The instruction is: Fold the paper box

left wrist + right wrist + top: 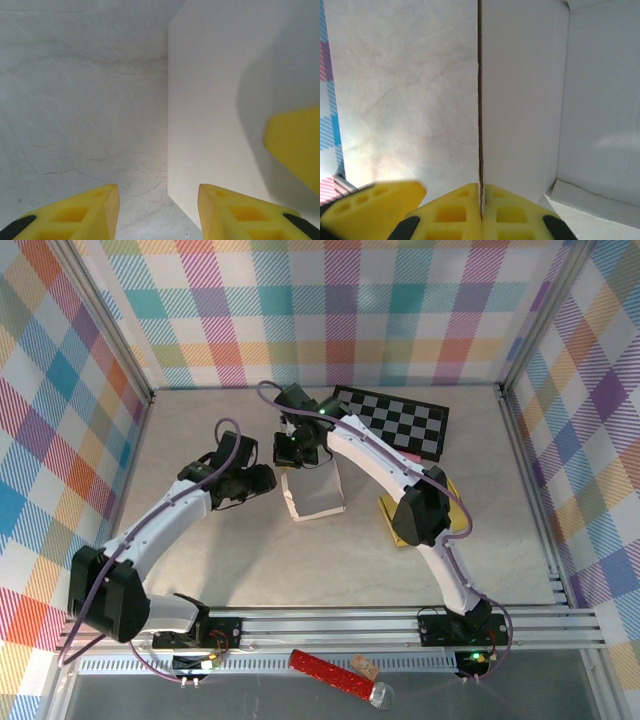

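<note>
The white paper box (316, 492) lies partly folded at the middle of the table. My right gripper (293, 453) reaches down at the box's far left corner. In the right wrist view it (481, 202) is shut on the thin upright edge of a box wall (520, 100), with the box's inside at right. My left gripper (268, 480) sits at the box's left side. In the left wrist view it (159, 202) is open, and the lower corner of a white box panel (225, 100) hangs between its yellow fingers (100, 210) without touching them.
A black-and-white checkered board (395, 420) lies at the back right of the table (500, 540). A yellow object (390, 512) lies under the right arm. A red packet (330, 672) rests on the front rail. Plaid walls close in the back and both sides.
</note>
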